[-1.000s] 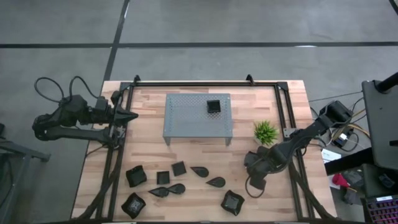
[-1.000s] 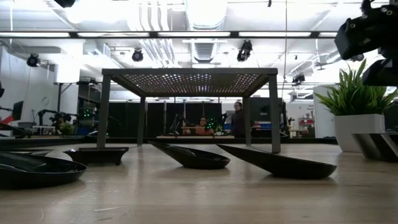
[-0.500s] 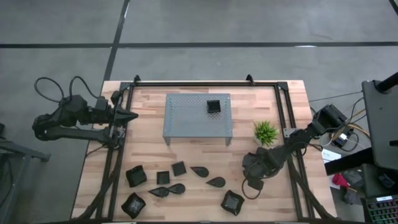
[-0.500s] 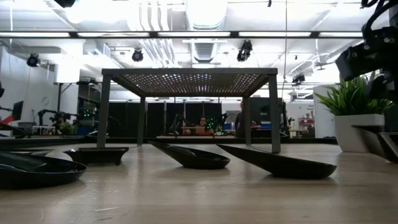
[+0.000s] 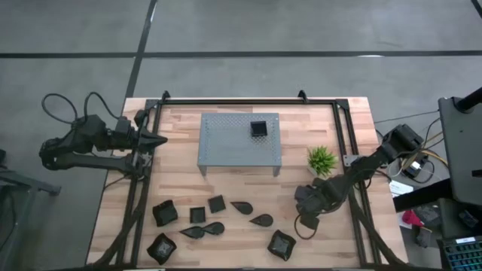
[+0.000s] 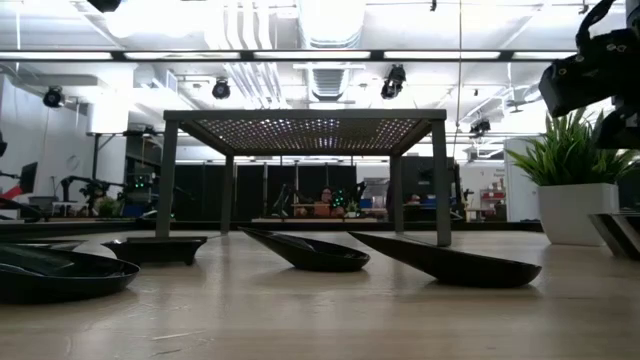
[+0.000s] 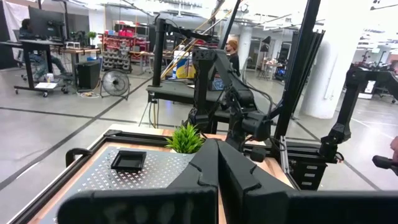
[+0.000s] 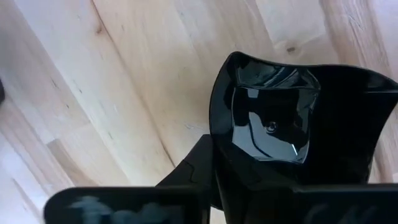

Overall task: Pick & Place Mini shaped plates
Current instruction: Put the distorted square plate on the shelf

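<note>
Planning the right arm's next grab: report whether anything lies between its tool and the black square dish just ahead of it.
Nothing visible stands in the way. In the right wrist view the right tool sits directly at the square dish, with only bare table around. The plant stands off to the arm's other side.

Bright, even light falls from overhead. In the low view, ceiling strip lights [image 6: 300,55] glare white, and the rack [image 6: 305,120] and dishes stand dark against them; the near surface [image 6: 320,320] is softly out of focus. The glossy square plate [image 8: 270,121] mirrors pale highlights. The near tool [image 7: 217,180] is blurred at 6 o'clock.
</note>
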### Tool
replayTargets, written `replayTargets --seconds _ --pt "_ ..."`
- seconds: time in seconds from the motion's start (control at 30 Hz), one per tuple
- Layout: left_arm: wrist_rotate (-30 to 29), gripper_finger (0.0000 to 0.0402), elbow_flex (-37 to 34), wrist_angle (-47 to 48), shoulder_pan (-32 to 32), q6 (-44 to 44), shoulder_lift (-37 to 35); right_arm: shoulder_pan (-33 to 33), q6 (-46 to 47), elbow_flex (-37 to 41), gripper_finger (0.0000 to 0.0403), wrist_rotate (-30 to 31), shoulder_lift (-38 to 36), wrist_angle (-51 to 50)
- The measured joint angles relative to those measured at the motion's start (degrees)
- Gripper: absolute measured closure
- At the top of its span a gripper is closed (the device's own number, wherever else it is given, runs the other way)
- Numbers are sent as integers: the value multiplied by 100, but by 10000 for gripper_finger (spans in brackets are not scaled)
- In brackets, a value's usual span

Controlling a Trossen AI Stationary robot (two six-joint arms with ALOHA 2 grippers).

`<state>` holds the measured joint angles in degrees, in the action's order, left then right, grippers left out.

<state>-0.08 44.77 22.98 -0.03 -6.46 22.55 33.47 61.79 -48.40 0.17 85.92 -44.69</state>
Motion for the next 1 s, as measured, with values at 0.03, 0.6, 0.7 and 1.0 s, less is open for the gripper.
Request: replayTargets --seconds 0.03,0.6,0.7,1.0 --pt "0 401 -2 0 0 0 0 0 52 0 394 -7 -22 3" --pt "1 401 -2 0 0 0 1 -31 -624 -2020 395 1002 -69 -1028" --pt "1 401 -2 0 0 0 1 -31 -1048 -2542 395 1376 -69 -1059" --pt "0 401 -1 0 0 0 1 -270 -3163 -3817 395 3361 -66 -1029"
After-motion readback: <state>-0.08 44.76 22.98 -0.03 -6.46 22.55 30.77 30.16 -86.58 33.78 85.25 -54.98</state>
